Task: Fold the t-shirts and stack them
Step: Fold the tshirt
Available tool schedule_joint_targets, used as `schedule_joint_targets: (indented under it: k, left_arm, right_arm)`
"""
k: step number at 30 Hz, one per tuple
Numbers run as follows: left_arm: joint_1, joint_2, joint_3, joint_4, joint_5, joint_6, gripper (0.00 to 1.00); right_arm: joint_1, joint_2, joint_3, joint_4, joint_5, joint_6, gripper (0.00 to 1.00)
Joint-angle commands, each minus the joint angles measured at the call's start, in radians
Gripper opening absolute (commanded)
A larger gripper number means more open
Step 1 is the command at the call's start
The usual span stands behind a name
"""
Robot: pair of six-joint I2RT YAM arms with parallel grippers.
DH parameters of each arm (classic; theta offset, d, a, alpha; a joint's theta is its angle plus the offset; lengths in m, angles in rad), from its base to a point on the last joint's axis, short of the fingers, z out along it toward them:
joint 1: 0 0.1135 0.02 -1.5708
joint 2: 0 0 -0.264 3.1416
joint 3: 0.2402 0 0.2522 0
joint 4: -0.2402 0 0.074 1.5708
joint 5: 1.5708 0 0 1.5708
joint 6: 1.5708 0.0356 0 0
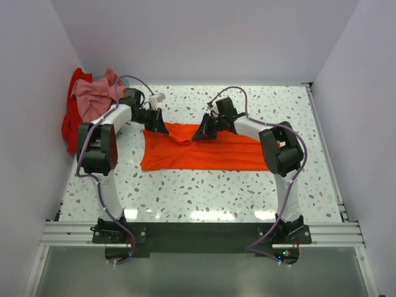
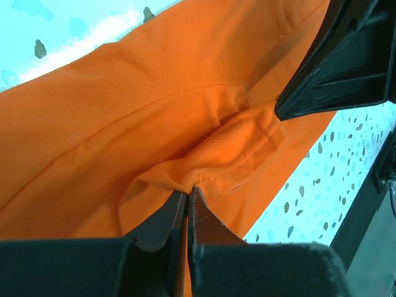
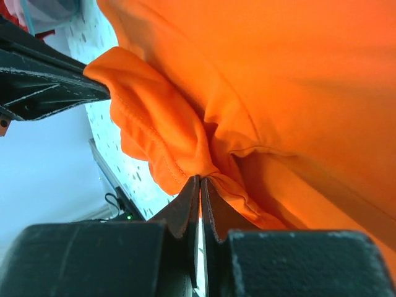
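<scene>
Orange t-shirt (image 1: 204, 158), spread flat, long axis left to right

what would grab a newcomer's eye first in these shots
The bright orange t-shirt spread across the middle of the speckled table dominates. The left arm and right arm both reach over it, their jaws shut on cloth bunched on its left part. At the table's far left corner, a pink t-shirt lies crumpled on a red t-shirt.
</scene>
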Motion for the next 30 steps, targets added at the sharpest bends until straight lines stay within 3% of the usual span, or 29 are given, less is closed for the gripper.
schedule_joint_targets:
  k: [1,4,6,7,9,10,15,19,22,30]
  left_arm:
    - [0.01,-0.004,0.016,0.062,0.007,-0.039,0.05]
    - [0.012,-0.014,-0.004,0.089,-0.001,-0.046,0.07]
    - [0.013,-0.016,-0.009,0.086,-0.008,-0.041,0.24]
    - [0.013,-0.016,-0.009,0.078,-0.01,-0.032,0.33]
    - [0.019,-0.019,-0.014,0.064,-0.014,-0.026,0.47]
    - [0.025,-0.037,-0.029,0.067,-0.013,-0.032,0.48]
    - [0.065,-0.189,-0.135,0.132,0.004,-0.046,0.47]
    - [0.061,-0.283,-0.241,0.113,0.004,0.009,0.39]
    - [0.033,-0.267,-0.257,0.067,-0.021,0.013,0.39]
    - [-0.007,-0.171,-0.27,0.173,-0.063,-0.101,0.49]
  right_arm:
    - [-0.013,0.004,0.032,-0.009,-0.001,-0.022,0.04]
    - [-0.019,0.001,0.009,-0.011,0.002,-0.023,0.1]
    - [-0.026,-0.002,0.004,-0.026,0.018,-0.029,0.2]
    - [-0.028,-0.008,0.001,-0.04,0.018,-0.034,0.36]
    - [-0.033,-0.014,0.003,-0.055,0.022,-0.049,0.49]
    - [-0.033,-0.024,0.004,-0.066,0.013,-0.057,0.53]
    - [-0.048,-0.094,-0.003,-0.136,-0.027,-0.169,0.51]
    - [-0.066,-0.16,0.006,-0.279,-0.021,-0.374,0.31]
    - [-0.068,-0.2,-0.006,-0.385,0.027,-0.533,0.21]
    - [-0.057,-0.272,-0.04,-0.575,0.186,-0.785,0.12]
